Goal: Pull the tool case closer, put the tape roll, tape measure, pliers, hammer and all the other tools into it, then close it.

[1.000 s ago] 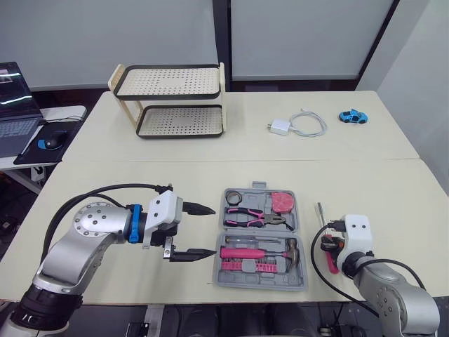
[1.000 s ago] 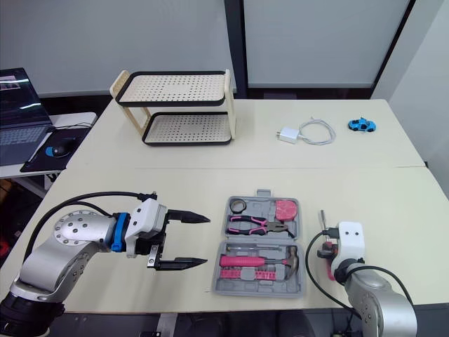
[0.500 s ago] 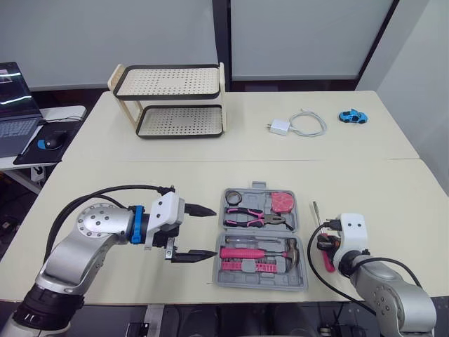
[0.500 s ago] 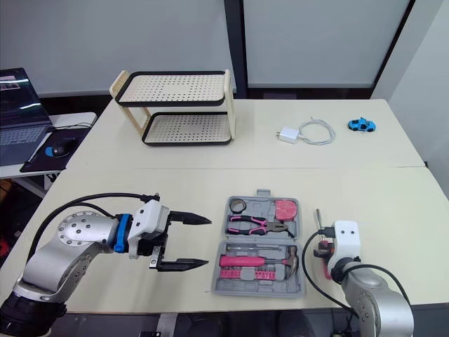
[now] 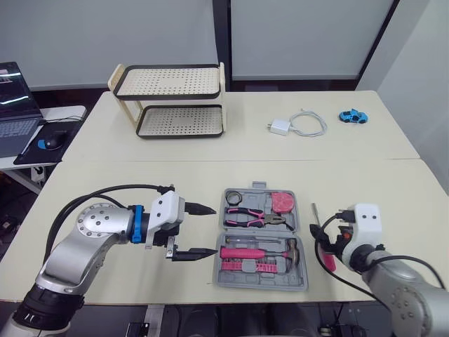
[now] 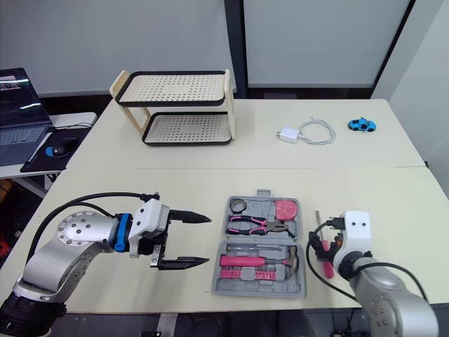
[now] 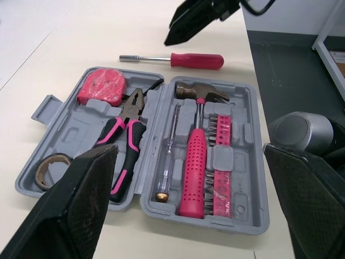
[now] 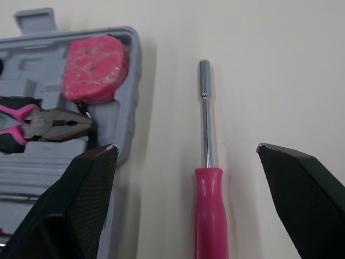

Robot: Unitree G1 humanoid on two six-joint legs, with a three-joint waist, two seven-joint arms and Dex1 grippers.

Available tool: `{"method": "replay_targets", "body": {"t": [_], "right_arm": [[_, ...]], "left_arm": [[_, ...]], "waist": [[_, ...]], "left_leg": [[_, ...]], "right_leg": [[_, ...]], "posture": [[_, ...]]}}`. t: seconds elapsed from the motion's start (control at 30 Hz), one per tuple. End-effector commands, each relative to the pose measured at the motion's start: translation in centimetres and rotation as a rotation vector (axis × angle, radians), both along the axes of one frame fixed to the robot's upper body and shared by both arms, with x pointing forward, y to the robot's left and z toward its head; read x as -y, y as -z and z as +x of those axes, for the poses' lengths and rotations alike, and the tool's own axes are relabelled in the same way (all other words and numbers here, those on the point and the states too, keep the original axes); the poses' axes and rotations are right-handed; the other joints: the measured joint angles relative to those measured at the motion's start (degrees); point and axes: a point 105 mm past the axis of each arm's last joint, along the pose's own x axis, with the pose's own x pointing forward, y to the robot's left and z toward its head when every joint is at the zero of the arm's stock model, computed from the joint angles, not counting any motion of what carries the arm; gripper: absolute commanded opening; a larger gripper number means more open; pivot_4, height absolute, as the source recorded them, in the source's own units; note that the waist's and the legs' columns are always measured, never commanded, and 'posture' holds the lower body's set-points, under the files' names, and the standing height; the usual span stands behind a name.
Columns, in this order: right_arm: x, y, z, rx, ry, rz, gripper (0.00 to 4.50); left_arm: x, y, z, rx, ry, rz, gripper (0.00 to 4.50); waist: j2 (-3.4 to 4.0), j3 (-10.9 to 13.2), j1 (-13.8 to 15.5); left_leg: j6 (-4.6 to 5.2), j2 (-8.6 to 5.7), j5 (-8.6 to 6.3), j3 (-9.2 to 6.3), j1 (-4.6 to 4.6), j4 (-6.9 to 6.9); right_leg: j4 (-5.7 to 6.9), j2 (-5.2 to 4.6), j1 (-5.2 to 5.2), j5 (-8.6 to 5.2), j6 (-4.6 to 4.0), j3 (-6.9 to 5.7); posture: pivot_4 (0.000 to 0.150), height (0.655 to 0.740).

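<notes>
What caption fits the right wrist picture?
Right gripper, jaws open, hovers over the red screwdriver beside the open tool case.

Grey tool case (image 7: 81, 129) lies open, red screwdriver (image 7: 183, 59) beside it.

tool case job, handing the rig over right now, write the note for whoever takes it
Left gripper open, beside the left side of the case, holding nothing.
Right gripper open, lined up over the screwdriver, which lies on the table right of the case.
Case open near the front edge; tape roll, tape measure, pliers and hammer are in it.
Left to do: grasp the screwdriver, put it in, close the case.
</notes>
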Motion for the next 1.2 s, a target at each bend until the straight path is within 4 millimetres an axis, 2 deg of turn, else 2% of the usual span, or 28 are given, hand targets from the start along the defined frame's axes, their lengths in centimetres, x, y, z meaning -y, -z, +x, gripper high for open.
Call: {"method": "replay_targets", "body": {"t": [0.03, 0.17, 0.33, 0.53, 0.67, 0.9, 1.2], "right_arm": [[-0.7, -2.5, -0.9, 0.05, -0.334, -0.21, 4.49], [-0.1, -3.5, -1.0, 0.045, -0.685, -0.479, 4.49], [1.1, -4.5, 0.2, 0.04, -1.085, -0.77, 4.49], [2.4, -4.0, 0.7, -0.018, -1.52, -1.084, 4.49], [1.8, -3.5, 1.0, -0.021, -1.787, -1.229, 4.49], [0.7, -2.1, 2.2, -0.03, -2.063, -1.365, 4.49], [0.2, 0.1, 3.7, -0.088, -2.217, -1.427, 4.49]], "left_arm": [[-0.7, -0.7, 0.0, 0.044, -0.012, 0.009, 4.5], [-1.0, -0.5, -0.3, 0.049, -0.013, 0.015, 4.5], [-2.0, 0.4, -0.8, 0.052, -0.017, 0.039, 4.5], [-2.4, 0.9, -1.2, 0.055, -0.014, 0.047, 4.5], [-2.2, 1.2, -1.4, 0.055, -0.011, 0.053, 4.5], [-1.5, 1.4, -1.9, 0.05, -0.008, 0.051, 4.5], [-0.9, 1.4, -2.2, 0.038, -0.01, 0.041, 4.5]], "waist": [[0.23, 0.14, 0.0], [0.21, 0.14, -0.01], [0.16, 0.18, -0.25], [0.08, 0.23, 0.0], [0.05, 0.28, -0.02], [0.01, 0.33, -0.05], [-0.02, 0.36, 0.01]], "left_leg": [[0.0, -0.01, 0.0, 0.05, -0.01, 0.04], [0.01, -0.06, -0.01, 0.16, 0.01, 0.0], [0.01, 0.06, -0.01, 0.35, 0.06, 0.03], [0.0, 0.11, -0.01, 0.37, 0.0, 0.04], [0.0, 0.06, 0.0, 0.3, -0.01, 0.05], [-0.02, 0.07, 0.01, 0.21, -0.02, 0.06], [-0.06, 0.05, 0.03, 0.11, -0.01, 0.08]], "right_leg": [[-0.02, -0.01, 0.01, 0.0, 0.0, 0.02], [-0.08, 0.02, 0.05, -0.02, 0.0, -0.02], [-0.07, 0.13, 0.09, -0.02, -0.01, -0.04], [-0.11, -0.01, 0.09, -0.02, -0.01, -0.06], [-0.13, -0.1, 0.07, -0.01, -0.01, -0.02], [-0.09, -0.1, 0.04, -0.01, -0.01, -0.05], [-0.07, -0.1, 0.04, -0.01, -0.02, -0.09]], "posture": [[0.15, 0.74], [0.15, 0.74], [0.15, 0.74], [0.15, 0.74], [0.15, 0.74], [0.15, 0.74], [0.15, 0.74]]}}
